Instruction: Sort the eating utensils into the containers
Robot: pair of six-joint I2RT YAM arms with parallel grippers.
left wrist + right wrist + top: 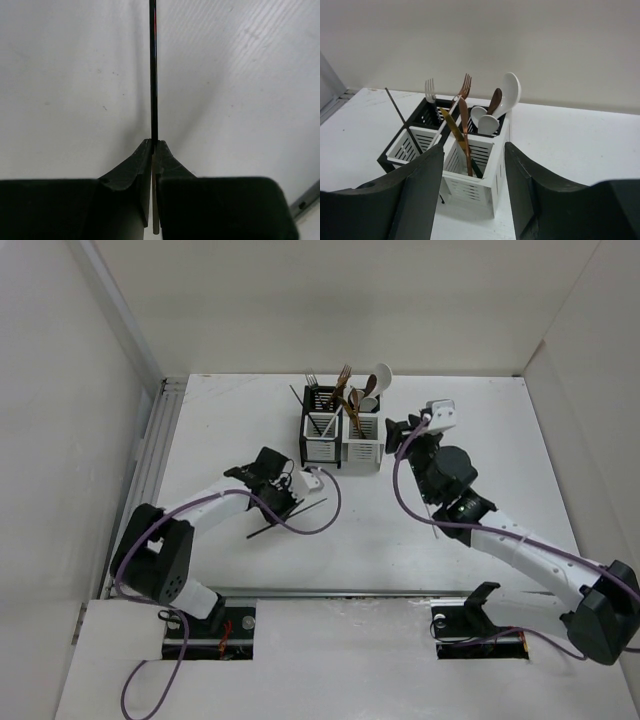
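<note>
The black holder (pixel 318 412) and the white holder (pixel 363 445) stand together at the back middle. They hold a silver fork (pixel 430 90), a copper fork (pixel 465 82), white spoons (pixel 507 95), a brown spoon (pixel 495 97), copper knives (pixel 463 125), a white chopstick (pixel 442 127) and a black chopstick (pixel 395 107). My left gripper (pixel 280 502) (pixel 154 142) is shut on another black chopstick (pixel 154 75) (pixel 310 508), low over the table in front of the holders. A pale stick end also shows between its fingers. My right gripper (pixel 393 430) (pixel 474 147) is open and empty, just right of the white holder (pixel 485 165).
White walls close in the table (pixel 500 460) at the back and on both sides. A metal rail (pixel 150 460) runs along the left edge. The left arm's purple cable (pixel 325 515) loops over the table near the held chopstick.
</note>
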